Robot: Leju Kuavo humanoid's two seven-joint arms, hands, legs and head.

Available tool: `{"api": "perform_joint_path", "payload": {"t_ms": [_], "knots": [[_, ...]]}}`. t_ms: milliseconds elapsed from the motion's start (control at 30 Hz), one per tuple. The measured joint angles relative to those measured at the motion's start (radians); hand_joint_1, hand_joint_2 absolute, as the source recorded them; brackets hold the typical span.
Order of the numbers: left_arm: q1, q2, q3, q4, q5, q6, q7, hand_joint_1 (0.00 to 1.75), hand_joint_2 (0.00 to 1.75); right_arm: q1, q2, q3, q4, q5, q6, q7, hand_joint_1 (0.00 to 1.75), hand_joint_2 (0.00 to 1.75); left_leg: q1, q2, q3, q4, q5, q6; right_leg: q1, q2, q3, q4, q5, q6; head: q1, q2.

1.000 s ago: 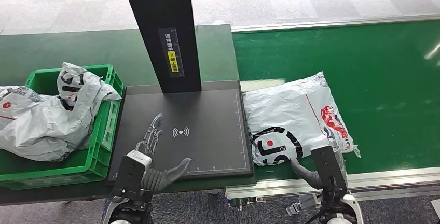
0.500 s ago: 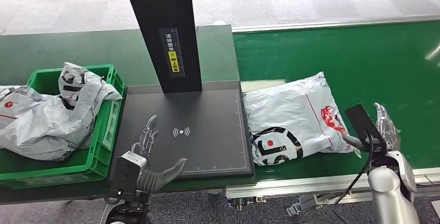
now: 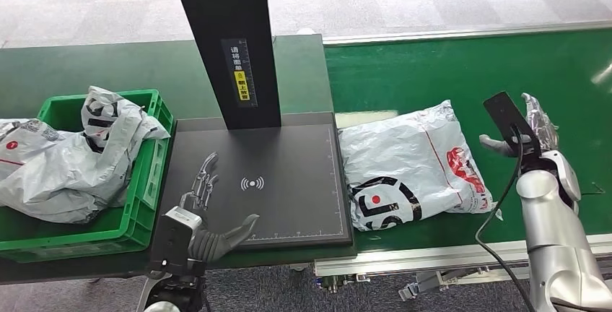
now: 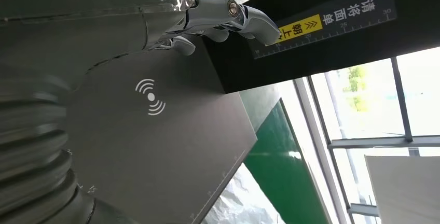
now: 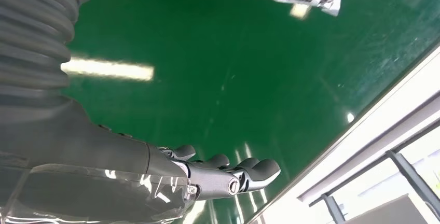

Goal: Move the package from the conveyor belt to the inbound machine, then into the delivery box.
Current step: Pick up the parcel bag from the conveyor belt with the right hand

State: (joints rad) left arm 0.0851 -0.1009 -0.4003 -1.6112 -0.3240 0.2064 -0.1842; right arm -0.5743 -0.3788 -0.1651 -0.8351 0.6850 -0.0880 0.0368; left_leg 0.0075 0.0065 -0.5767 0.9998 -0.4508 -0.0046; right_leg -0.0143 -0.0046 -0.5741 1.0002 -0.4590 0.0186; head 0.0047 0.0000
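Nearest, my left hand (image 3: 206, 211) hovers over the inbound machine (image 3: 289, 196), fingers apart, empty. The package (image 3: 411, 167) lies on the conveyor belt (image 3: 447, 74). At its 3 o'clock, my right hand (image 3: 530, 128), fingers spread, must close on it: pickup pending.

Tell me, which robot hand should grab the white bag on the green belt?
Probably the right hand. It hangs open over the conveyor belt, just beside the package. The left hand is over the inbound machine, farther away.
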Motion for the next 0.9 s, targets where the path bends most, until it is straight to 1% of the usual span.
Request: {"api": "perform_joint_path", "payload": {"t_ms": [200, 300, 467, 600, 767, 900], "knots": [[-0.026, -0.001, 0.0, 0.009, 0.003, -0.006, 0.003, 0.0, 1.75, -0.064, 0.013, 0.062, 0.097, -0.004, 0.008, -0.002, 0.0, 1.75, 0.0, 0.0, 0.0, 0.0, 0.0, 0.0, 0.0, 0.0, 0.0, 0.0, 0.0, 0.0, 0.0, 0.0], [-0.034, -0.001, 0.0, 0.013, 0.005, -0.006, 0.005, 0.0, 1.75, -0.073, 0.028, 0.091, 0.138, -0.017, 0.023, -0.012, 0.0, 1.75, 0.0, 0.0, -0.001, 0.0, 0.0, 0.0, 0.0, 0.0, 0.0, 0.0, 0.0, 0.0, 0.0, 0.0], [-0.035, -0.001, -0.001, 0.017, 0.007, -0.006, 0.007, 0.0, 1.75, -0.057, 0.063, 0.137, 0.179, -0.058, 0.074, -0.018, 0.0, 1.75, 0.0, 0.0, -0.001, 0.0, 0.0, 0.0, 0.001, 0.0, -0.001, 0.0, 0.0, 0.0, 0.0, 0.0], [-0.036, -0.001, -0.001, 0.023, 0.009, -0.007, 0.007, 0.0, 1.75, -0.035, 0.085, 0.177, 0.201, -0.089, 0.121, -0.002, 0.0, 1.75, 0.0, 0.0, -0.001, 0.0, 0.0, 0.0, 0.001, 0.0, -0.001, 0.0, 0.0, 0.0, 0.0, 0.0], [-0.041, -0.001, -0.005, 0.036, 0.015, -0.015, 0.009, 0.0, 1.75, -0.017, 0.101, 0.217, 0.227, -0.108, 0.15, 0.013, 0.0, 1.75, 0.0, 0.0, -0.001, 0.0, 0.0, 0.0, 0.0, 0.0, -0.001, 0.0, 0.0, 0.0, 0.0, 0.0], [-0.048, 0.0, -0.01, 0.047, 0.021, -0.024, 0.015, 0.0, 1.75, 0.014, 0.105, 0.245, 0.228, -0.156, 0.19, 0.03, 0.0, 1.75, 0.0, 0.0, 0.0, 0.0, 0.0, 0.0, 0.0, 0.0, -0.001, 0.0, 0.0, 0.0, 0.0, 0.0]]}}
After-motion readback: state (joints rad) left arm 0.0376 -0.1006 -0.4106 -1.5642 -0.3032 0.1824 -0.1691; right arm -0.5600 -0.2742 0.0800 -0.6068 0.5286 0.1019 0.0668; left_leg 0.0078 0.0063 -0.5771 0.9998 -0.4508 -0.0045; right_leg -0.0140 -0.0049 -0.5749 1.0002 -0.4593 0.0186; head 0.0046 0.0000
